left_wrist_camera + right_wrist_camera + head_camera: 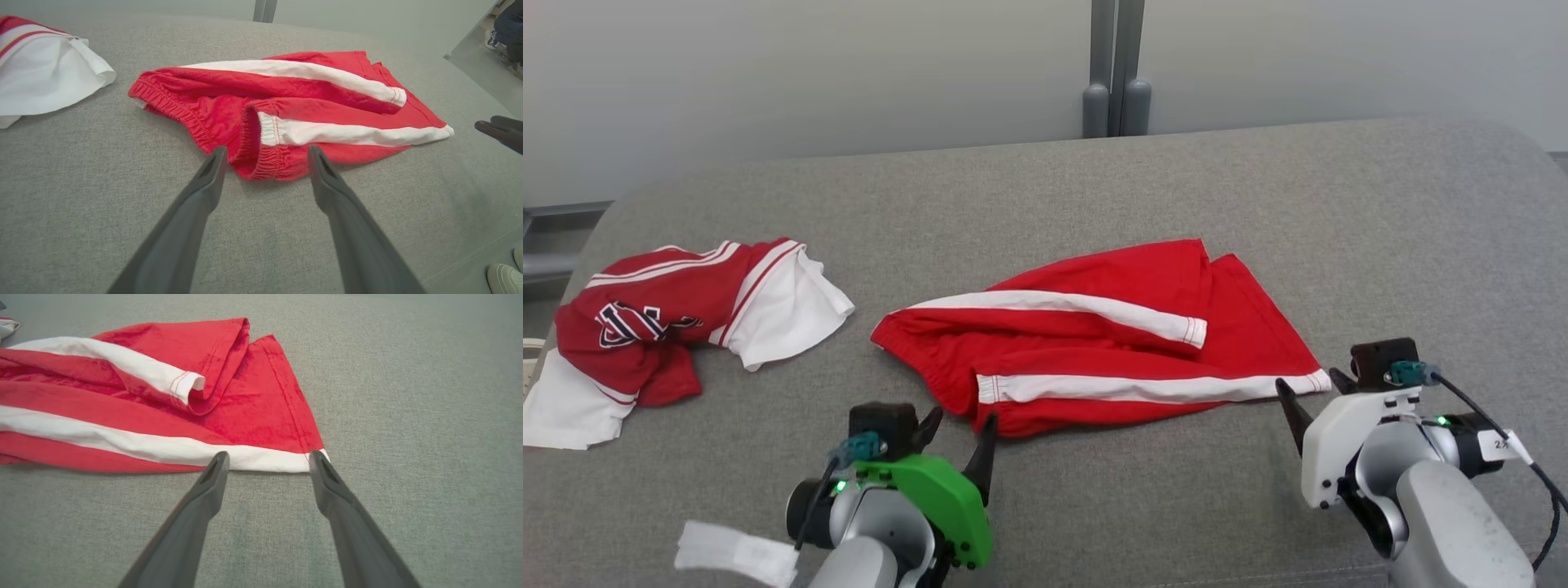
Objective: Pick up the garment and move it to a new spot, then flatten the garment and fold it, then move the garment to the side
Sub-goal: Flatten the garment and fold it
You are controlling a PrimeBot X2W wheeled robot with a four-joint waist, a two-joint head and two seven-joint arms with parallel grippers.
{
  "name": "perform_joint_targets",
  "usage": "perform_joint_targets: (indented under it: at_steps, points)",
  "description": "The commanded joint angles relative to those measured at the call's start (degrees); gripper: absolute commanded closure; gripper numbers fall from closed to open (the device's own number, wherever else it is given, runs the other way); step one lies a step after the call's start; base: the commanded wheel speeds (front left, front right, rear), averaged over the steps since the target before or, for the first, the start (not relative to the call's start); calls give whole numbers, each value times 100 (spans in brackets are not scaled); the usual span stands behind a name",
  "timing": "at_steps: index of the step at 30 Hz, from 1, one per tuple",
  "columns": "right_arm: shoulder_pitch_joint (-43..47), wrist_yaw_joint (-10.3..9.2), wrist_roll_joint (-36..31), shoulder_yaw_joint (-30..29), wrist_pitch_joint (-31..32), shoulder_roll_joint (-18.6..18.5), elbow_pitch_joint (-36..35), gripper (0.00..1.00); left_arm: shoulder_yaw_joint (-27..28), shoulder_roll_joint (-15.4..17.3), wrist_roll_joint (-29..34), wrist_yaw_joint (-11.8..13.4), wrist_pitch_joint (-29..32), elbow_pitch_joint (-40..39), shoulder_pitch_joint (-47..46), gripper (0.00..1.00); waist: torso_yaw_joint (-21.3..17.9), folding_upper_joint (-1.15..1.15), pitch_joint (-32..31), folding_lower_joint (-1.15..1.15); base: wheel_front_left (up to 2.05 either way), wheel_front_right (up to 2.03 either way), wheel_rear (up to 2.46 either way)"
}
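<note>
Two claws stood open and empty: left gripper (pixel 962 418) at the elastic waistband (pixel 265 163), right gripper (pixel 1308 382) at the hem corner (pixel 302 461) of the soft red white-striped cotton shorts (pixel 1094 359) lying on grey woven upholstery (pixel 1094 188). Light, limp cloth; those edges probably gripped best.

The light is soft and even, bright without glare, and seems to come from overhead. On the grey fabric surface (pixel 1258 204) the red shorts (pixel 1094 343) cast only a thin, faint shadow along their near edge. In the wrist views the dark fingers (pixel 192 216) blur toward the bottom edge, and the wide lens bows the surface's far edge. The head view looks slightly soft, while the weave is crisp up close.
</note>
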Motion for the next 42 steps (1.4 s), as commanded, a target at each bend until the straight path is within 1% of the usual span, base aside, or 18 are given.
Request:
perform_joint_targets:
  at_steps: [1, 7, 12, 15, 18, 19, 20, 22, 24, 25, 34, 35, 36, 37, 38, 39, 40, 42]
  points:
    - [-161, -4, 68, 46, 81, -102, 66, 0, -80, 19, -137, 90, 168, 55, -213, 0, 14, 0, 145, 0, 0, 0, 0]
    - [-603, -4, 127, 205, 246, -352, 366, 0, -354, 20, -301, 431, 608, 262, -816, 0, -5, 0, 411, 0, 0, 0, 0]
    - [-830, -5, 169, 349, 253, -453, 650, 0, -484, 21, -320, 527, 810, 524, -1132, 1, -56, 0, 528, 0, 0, 0, 0]
    - [-899, -4, 197, 398, 240, -487, 781, 0, -506, 20, -383, 587, 826, 595, -1202, 15, -79, 0, 566, 0, 0, 0, 0]
    - [-939, -4, 197, 419, 276, -532, 886, 0, -532, 21, -457, 619, 863, 627, -1224, 34, -98, 0, 585, 0, 0, 0, 0]
    - [-948, -4, 210, 426, 267, -544, 914, 0, -544, 21, -483, 627, 889, 638, -1222, 53, -103, 0, 588, 0, 0, 0, 0]
    - [-948, -4, 210, 426, 267, -544, 914, 0, -544, 21, -483, 627, 889, 638, -1222, 53, -103, 0, 588, 0, 0, 0, 0]
    - [-971, -4, 238, 437, 262, -573, 971, 0, -560, 21, -493, 635, 887, 646, -1219, 68, -108, 0, 595, 0, 0, 0, 0]
    - [-996, -4, 263, 454, 248, -593, 1034, 0, -567, 22, -529, 625, 895, 656, -1174, 96, -112, 0, 601, 0, 0, 0, 0]
    - [-1014, -5, 275, 460, 238, -608, 1069, 0, -572, 32, -525, 632, 893, 646, -1158, 100, -114, 0, 610, 0, 0, 0, 0]
    - [-1337, -4, 465, 437, 203, -564, 1583, 0, -651, 96, -494, 623, 864, 527, -1170, 100, -27, 0, 829, 0, 0, 0, 0]
    - [-1368, -4, 477, 436, 191, -553, 1640, 6, -657, 102, -492, 622, 867, 520, -1181, 100, -19, 0, 857, 0, 0, 0, 0]
    - [-1400, -4, 496, 435, 200, -541, 1698, 35, -665, 106, -489, 618, 862, 512, -1204, 100, -8, 0, 894, 0, 0, 0, 0]
    - [-1433, -4, 507, 443, 206, -527, 1752, 56, -668, 106, -494, 613, 854, 515, -1235, 100, 1, 0, 924, 0, 0, 0, 0]
    - [-1463, -5, 514, 448, 175, -518, 1793, 66, -670, 106, -498, 610, 852, 515, -1261, 100, 9, 0, 952, 0, 0, 0, 0]
    - [-1487, -5, 542, 448, 153, -505, 1835, 91, -665, 105, -504, 613, 835, 509, -1280, 100, 16, 0, 978, 0, 0, 0, 0]
    - [-1505, -5, 557, 469, 138, -496, 1881, 100, -665, 107, -509, 613, 819, 507, -1291, 100, 21, 0, 994, 0, 0, 0, 0]
    - [-1538, -6, 581, 505, 90, -491, 1939, 100, -646, 108, -528, 608, 774, 502, -1305, 100, 27, 0, 1020, 0, 0, 0, 0]
